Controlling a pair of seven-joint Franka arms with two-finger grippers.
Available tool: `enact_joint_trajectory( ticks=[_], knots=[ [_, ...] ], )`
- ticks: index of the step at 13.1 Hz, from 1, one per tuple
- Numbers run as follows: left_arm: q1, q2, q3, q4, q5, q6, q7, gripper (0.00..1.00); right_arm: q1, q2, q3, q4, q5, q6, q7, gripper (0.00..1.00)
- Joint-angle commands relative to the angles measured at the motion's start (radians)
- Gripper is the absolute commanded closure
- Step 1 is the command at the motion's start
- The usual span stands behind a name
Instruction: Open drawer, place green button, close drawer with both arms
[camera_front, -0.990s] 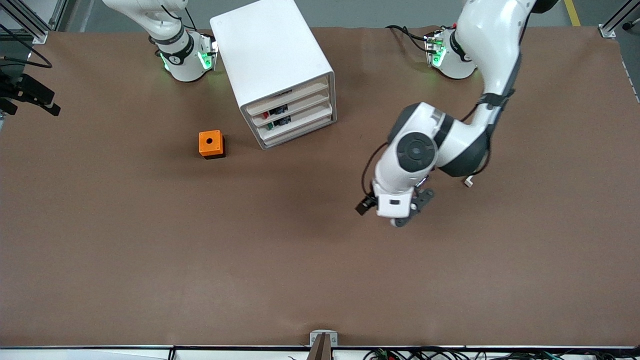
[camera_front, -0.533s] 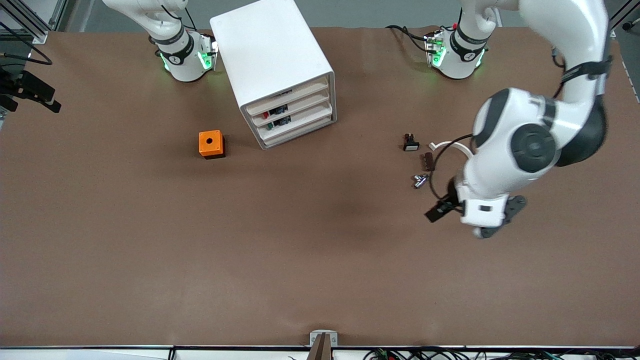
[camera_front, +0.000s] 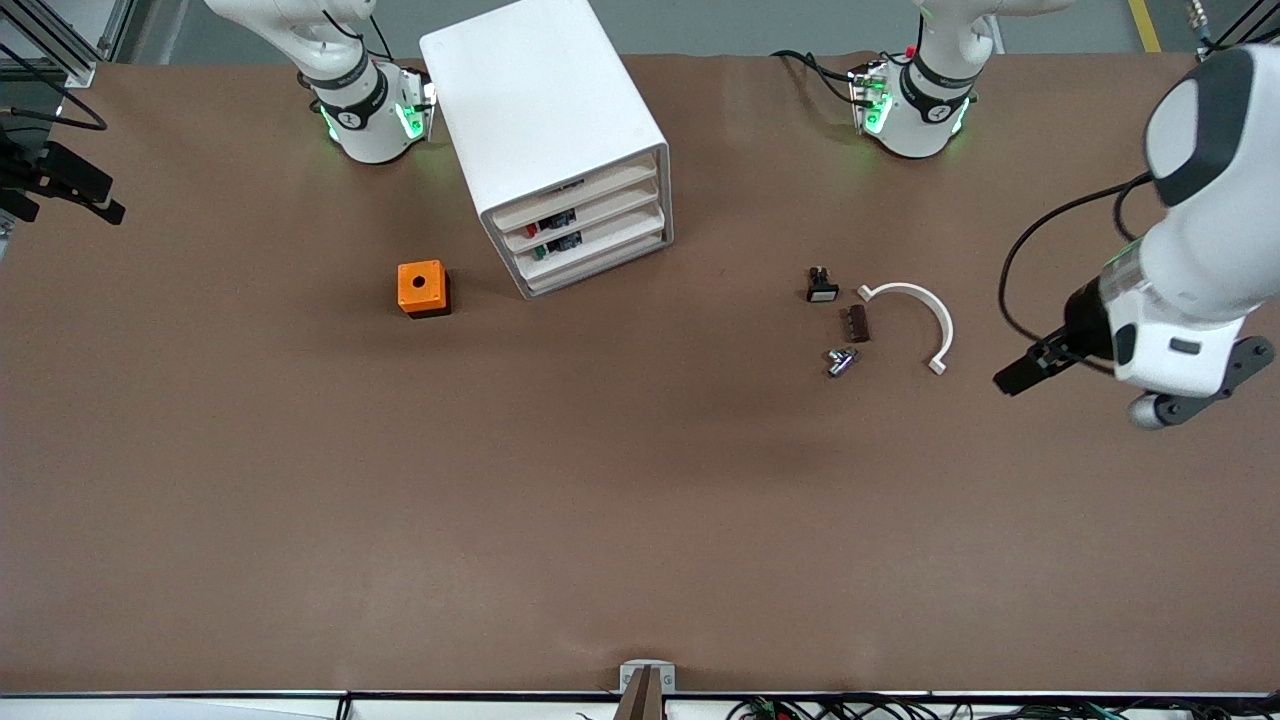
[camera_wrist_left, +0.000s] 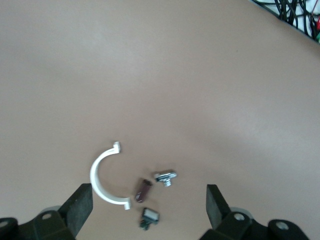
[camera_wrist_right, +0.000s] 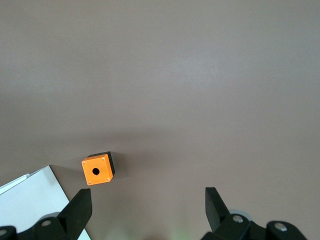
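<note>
The white cabinet stands near the right arm's base. Its third drawer is shut, flush with the other fronts. The button, green cap on a black body, shows through that drawer's front. The left arm's hand hangs high over the table at the left arm's end. My left gripper is open and empty, high above several small parts. My right gripper is open and empty, high above the table near the orange cube. It is at the left edge of the front view.
The orange cube sits beside the cabinet. Toward the left arm's end lie a black switch with a white cap, a brown piece, a metal part and a white curved clip. A cabinet corner shows in the right wrist view.
The left arm has swung from over the table's middle to its own end of the table, uncovering the small parts. The cabinet and cube have not moved.
</note>
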Motion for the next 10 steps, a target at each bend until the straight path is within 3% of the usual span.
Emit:
enact_joint_trajectory(
  ticks=[1, 6, 10],
  knots=[
    [0.037, -0.081, -0.013, -0.026, 0.020, -0.058, 0.153, 0.00, 0.004, 0.001, -0.002, 0.009, 0.010, -0.012, 0.019, 0.00],
    [0.072, -0.194, -0.010, -0.044, 0.016, -0.167, 0.403, 0.00, 0.005, -0.001, -0.001, 0.008, 0.002, -0.008, 0.005, 0.00],
    [0.072, -0.291, 0.025, -0.141, 0.010, -0.180, 0.477, 0.00, 0.005, -0.001, -0.001, 0.008, 0.002, -0.006, 0.002, 0.00]
  ],
)
